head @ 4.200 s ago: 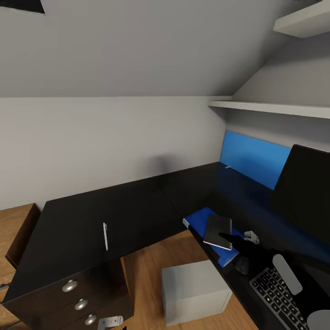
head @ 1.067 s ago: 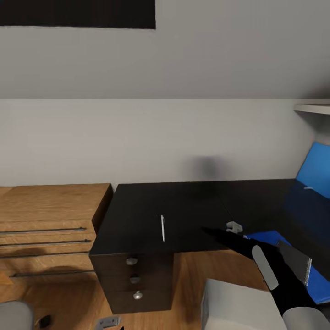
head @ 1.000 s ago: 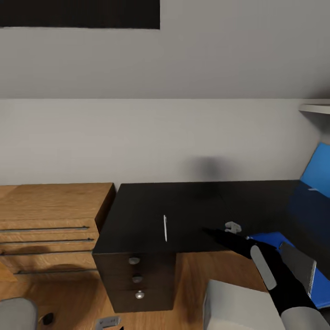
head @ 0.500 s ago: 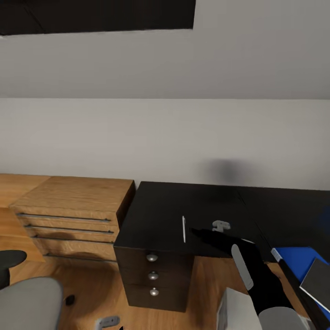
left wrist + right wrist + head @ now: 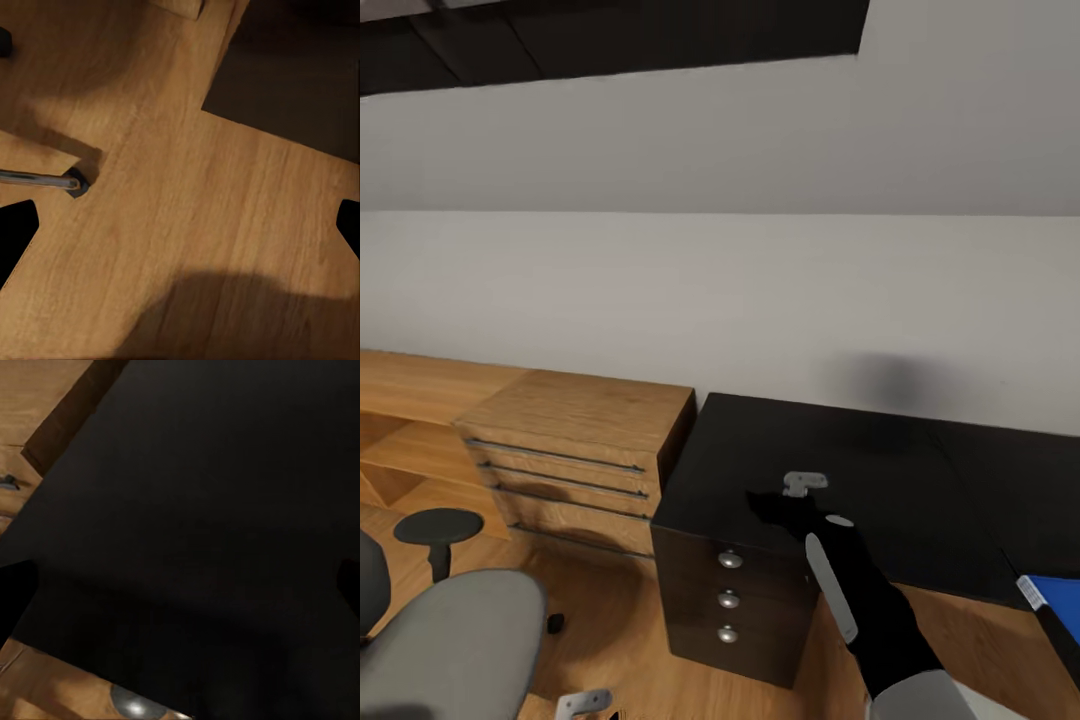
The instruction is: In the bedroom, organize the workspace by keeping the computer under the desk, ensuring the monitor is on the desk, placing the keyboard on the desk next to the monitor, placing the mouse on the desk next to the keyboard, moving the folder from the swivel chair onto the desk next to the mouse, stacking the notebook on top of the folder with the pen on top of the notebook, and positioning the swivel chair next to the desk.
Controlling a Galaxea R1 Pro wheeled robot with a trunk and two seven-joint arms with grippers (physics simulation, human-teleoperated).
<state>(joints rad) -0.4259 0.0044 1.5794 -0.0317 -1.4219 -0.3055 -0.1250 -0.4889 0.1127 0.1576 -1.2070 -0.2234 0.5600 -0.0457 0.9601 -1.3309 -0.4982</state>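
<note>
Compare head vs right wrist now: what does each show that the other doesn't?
Head: chair, folder corner, wall, and the right gripper over the drawer end of the desk.
Right wrist: its own fingertips spread wide at the picture's edges, looking onto the desk top.
Both: the desk, the wooden cabinet beside it, and a drawer knob.

The right arm (image 5: 860, 600) is matte black with 1 long grey oval panel and a grey bracket.
</note>
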